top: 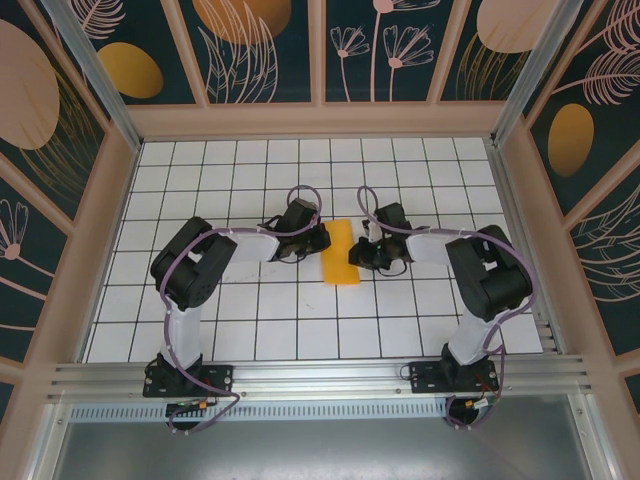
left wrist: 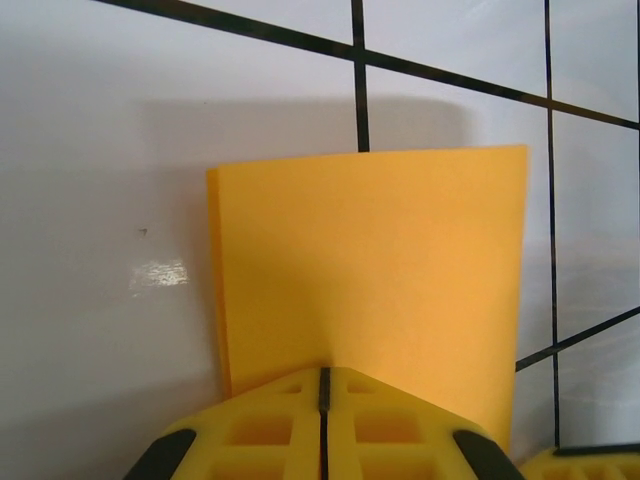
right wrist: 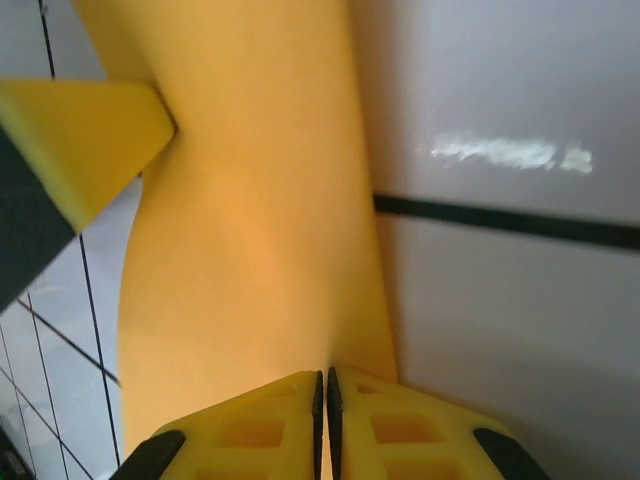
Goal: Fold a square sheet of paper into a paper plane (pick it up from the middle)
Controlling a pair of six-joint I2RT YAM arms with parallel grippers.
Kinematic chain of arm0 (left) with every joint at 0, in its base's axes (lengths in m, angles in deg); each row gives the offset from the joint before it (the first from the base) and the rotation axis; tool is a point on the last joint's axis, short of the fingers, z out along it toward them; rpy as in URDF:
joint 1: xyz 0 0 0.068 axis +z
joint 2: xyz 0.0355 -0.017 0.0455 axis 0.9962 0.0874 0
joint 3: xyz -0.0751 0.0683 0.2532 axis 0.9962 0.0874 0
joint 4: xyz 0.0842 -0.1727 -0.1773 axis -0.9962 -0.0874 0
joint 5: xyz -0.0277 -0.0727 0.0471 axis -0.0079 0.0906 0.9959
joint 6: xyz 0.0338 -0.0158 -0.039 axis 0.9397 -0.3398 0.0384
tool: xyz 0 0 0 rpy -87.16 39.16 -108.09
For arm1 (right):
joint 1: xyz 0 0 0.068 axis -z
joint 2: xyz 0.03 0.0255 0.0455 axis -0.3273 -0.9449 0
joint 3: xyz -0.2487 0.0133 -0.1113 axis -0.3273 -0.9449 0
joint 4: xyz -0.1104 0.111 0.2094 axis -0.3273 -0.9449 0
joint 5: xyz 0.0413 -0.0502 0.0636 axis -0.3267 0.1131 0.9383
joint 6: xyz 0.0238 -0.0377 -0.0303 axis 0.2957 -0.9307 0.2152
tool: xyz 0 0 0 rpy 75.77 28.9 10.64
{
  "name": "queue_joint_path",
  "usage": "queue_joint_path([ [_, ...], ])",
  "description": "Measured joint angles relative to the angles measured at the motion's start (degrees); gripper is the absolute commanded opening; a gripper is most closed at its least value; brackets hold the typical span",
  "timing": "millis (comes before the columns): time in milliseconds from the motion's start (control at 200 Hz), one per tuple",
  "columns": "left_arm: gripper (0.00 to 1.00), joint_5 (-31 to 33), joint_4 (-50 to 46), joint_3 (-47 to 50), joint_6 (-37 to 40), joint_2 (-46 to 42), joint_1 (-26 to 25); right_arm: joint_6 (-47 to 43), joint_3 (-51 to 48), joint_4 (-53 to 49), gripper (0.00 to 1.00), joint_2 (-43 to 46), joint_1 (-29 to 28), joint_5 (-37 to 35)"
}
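The square sheet of paper (top: 342,254) is orange-yellow and lies folded double as a narrow upright rectangle on the white grid table between my two grippers. No paper plane is in view. My left gripper (top: 324,241) comes from the left. Its jaws are shut, and their tip (left wrist: 323,372) rests on top of the paper (left wrist: 370,260), whose doubled edge shows at the left. My right gripper (top: 358,252) comes from the right, with its jaws (right wrist: 325,375) slightly open at the paper's (right wrist: 250,230) near edge, which bows upward. A left finger (right wrist: 90,130) touches the sheet.
The white grid table (top: 300,320) is fenced by a wooden frame (top: 320,120) with patterned panels behind it. An aluminium rail (top: 320,378) runs along the near edge and carries both arm bases. Open tiles lie in front of and behind the paper.
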Motion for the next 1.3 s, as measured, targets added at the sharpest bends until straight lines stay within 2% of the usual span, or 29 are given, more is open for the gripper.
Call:
queue_joint_path([
  [215, 0.09, 0.0, -2.3, -1.2, 1.6, 0.0, -0.1, 4.0, -2.1, 2.9, 0.12, 0.9, -2.8, 0.4],
  [400, 0.11, -0.5, -3.3, -1.1, 2.2, -0.7, -0.1, 6.1, -2.3, 3.4, 0.12, 0.9, -3.0, 0.4],
  [756, 0.12, -2.4, -1.6, 9.2, -0.5, -9.7, -0.2, 7.0, -1.8, 3.0, 0.12, 3.5, -2.4, 1.9],
  [951, 0.13, -2.4, -1.1, 11.3, -1.6, -12.7, -0.7, 4.5, 4.5, 0.3, 0.12, 2.8, 0.2, 1.1],
  [1301, 0.14, -1.8, -0.8, 11.4, -2.9, -14.9, -2.8, -0.2, 17.2, -4.5, 0.12, -9.7, 0.3, -4.1],
])
